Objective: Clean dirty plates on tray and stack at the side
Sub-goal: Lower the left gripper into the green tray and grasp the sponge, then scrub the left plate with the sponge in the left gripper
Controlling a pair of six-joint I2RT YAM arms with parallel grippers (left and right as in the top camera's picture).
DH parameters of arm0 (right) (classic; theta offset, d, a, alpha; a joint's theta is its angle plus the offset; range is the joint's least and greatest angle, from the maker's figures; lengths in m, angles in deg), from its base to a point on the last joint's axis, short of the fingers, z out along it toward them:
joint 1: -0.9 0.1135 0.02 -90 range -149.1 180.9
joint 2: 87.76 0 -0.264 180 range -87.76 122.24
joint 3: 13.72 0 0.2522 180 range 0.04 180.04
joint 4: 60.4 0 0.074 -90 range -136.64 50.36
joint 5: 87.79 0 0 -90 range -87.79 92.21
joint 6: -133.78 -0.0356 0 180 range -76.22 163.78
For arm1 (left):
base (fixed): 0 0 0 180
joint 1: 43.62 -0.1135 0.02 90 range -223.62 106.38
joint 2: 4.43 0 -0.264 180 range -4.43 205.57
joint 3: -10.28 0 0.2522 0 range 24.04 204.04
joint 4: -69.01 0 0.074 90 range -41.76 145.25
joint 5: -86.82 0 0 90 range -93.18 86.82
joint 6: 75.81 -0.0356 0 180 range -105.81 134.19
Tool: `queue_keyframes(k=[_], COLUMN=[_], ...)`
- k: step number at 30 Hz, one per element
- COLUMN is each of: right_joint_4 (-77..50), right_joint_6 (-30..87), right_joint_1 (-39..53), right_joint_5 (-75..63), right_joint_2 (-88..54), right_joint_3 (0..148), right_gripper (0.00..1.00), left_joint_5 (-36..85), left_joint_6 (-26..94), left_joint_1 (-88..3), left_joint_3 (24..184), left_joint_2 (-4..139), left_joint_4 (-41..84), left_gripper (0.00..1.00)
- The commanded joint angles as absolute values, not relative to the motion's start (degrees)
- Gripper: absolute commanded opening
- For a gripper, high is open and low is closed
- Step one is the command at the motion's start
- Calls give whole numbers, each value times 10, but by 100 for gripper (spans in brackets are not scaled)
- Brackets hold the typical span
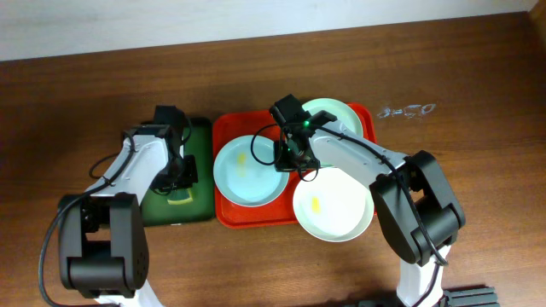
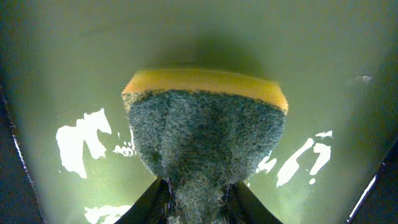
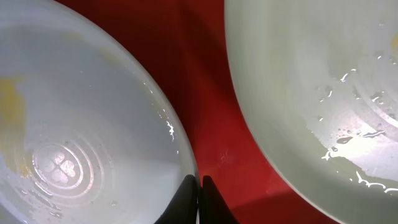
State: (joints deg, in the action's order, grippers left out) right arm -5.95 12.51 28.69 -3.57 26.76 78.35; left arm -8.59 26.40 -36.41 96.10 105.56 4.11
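The large rectangular bright red plastic tray (image 1: 226, 128) sat mid-way along the brown wooden table (image 1: 77, 68) and carried three round, glossy, pale mint-to-white plates. The left plate (image 1: 243, 179), with a yellow smear (image 1: 242, 159) near its middle, lay flat in the tray's left half. The back plate (image 1: 339, 115) lay at the far right corner, and the front plate (image 1: 337, 213), also smeared yellow, overhung the tray's near right edge.

The right gripper (image 1: 290, 162) hung low among them, at the left plate's right rim. In the right wrist view its fingers (image 3: 186, 202) were pressed together with that rim between them. Their tips were on either side of that rim. Another wet plate (image 3: 323, 93) lay apart on the other side; which of the two it was could not be told.

The left gripper (image 1: 177, 181) was down over the smaller dark green tray (image 1: 201, 141), left of the red one and well apart from the plates. Its fingers pinched a sponge (image 2: 205, 137) of yellow foam with a green scouring face, close over the wet tray floor.
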Motion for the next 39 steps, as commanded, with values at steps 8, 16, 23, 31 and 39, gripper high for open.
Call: queue_keyframes(k=[8, 16, 23, 31, 39], right_joint_4=[-64, -64, -64, -49, -46], right_joint_6=[125, 125, 125, 125, 135], right_joint_1=[290, 290, 290, 274, 275], right_joint_5=[-48, -48, -48, -42, -42], right_joint_2=[272, 272, 272, 269, 269], right_joint_3=[780, 780, 780, 783, 784], right_gripper=[19, 4, 25, 4, 22], left_joint_5=[-71, -75, -30, -30, -30], left_joint_6=[264, 202, 203, 203, 203], left_joint_1=[-367, -357, -327, -325, -325], left_joint_3=[987, 1104, 1113, 1113, 1113], left_joint_2=[1052, 952, 952, 952, 952], left_joint_4=[47, -21, -27, -26, -25], left_gripper=[0, 0, 0, 0, 0])
